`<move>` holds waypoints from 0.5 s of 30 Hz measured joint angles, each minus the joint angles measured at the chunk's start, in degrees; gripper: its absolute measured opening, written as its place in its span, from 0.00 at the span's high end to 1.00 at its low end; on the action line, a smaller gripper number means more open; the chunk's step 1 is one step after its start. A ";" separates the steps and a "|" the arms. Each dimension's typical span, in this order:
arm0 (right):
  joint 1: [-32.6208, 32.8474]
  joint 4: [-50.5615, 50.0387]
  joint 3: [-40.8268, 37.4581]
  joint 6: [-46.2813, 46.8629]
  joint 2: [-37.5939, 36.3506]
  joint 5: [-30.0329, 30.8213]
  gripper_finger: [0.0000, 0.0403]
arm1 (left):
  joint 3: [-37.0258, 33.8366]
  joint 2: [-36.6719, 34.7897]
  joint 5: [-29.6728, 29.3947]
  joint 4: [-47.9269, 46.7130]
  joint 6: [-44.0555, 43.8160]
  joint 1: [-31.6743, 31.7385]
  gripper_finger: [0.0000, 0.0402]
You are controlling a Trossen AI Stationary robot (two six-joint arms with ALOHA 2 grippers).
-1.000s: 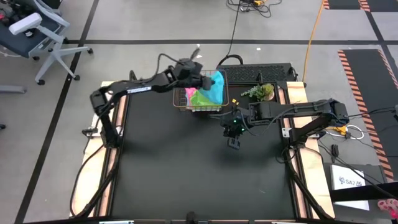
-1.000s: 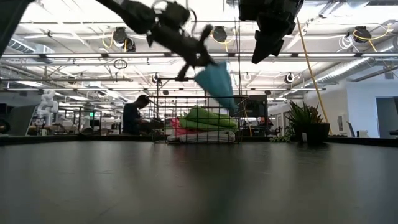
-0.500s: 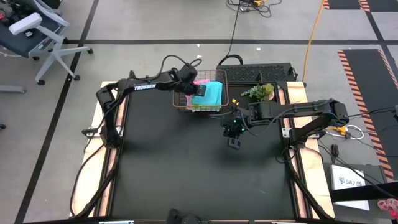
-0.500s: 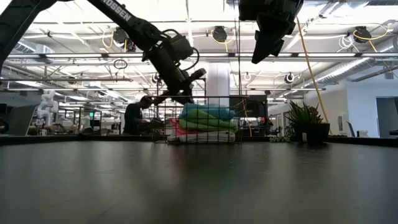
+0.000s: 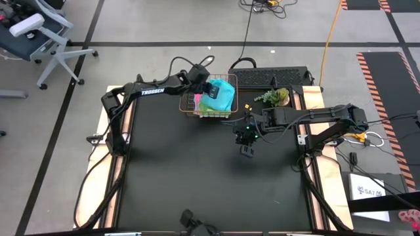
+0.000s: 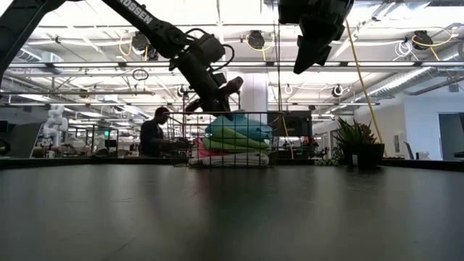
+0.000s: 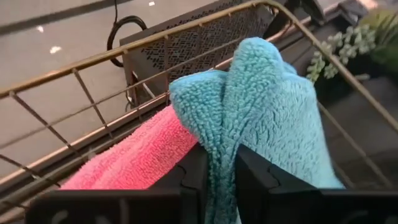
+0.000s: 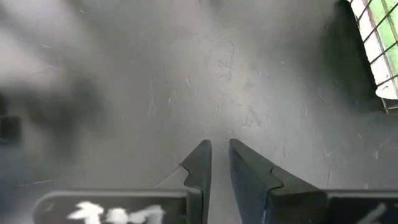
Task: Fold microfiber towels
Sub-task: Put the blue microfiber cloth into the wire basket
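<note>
Pinching a fold of the cyan microfiber towel, the left gripper hovers over the copper wire basket, above the pink towel. The right gripper waits nearly closed, empty, over the bench. Next: probably releasing it in the basket.

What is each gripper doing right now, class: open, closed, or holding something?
Left gripper: over the wire basket, fingers around a fold of the cyan towel.
Right gripper: above bare table, nearly closed, holding nothing.
</note>
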 joint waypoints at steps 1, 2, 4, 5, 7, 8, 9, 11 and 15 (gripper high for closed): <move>0.12 0.00 0.00 0.27 0.00 -0.33 0.88 | 0.00 0.00 -0.16 -0.18 1.18 0.00 0.84; 0.21 0.00 0.00 0.44 0.00 -1.02 0.88 | 0.00 0.00 -0.55 -0.56 1.95 0.00 0.82; 0.44 0.00 0.00 0.68 0.00 -1.29 0.88 | 0.00 0.00 -2.25 -1.15 2.38 -0.01 0.76; 0.70 -0.02 0.00 0.78 0.00 -1.31 0.88 | 0.00 0.00 -3.03 -1.46 2.38 0.00 0.73; 1.07 -0.02 0.00 0.79 0.00 -1.30 0.88 | 0.00 0.00 -3.81 -1.62 2.18 0.00 0.67; 1.19 -0.02 0.00 0.79 0.00 -1.31 0.88 | 0.00 0.00 -3.88 -1.62 1.72 0.00 0.64; 1.34 -0.02 0.00 0.86 0.00 -1.30 0.88 | 0.00 0.00 -3.88 -1.62 1.08 0.00 0.61; 1.50 -0.04 0.00 1.18 0.00 -1.32 0.90 | 0.00 -0.01 -4.74 -1.67 -1.26 0.14 0.57; 1.50 -0.27 0.00 1.20 0.00 -1.49 0.96 | -0.04 -2.02 -7.21 -3.30 -3.09 0.59 0.54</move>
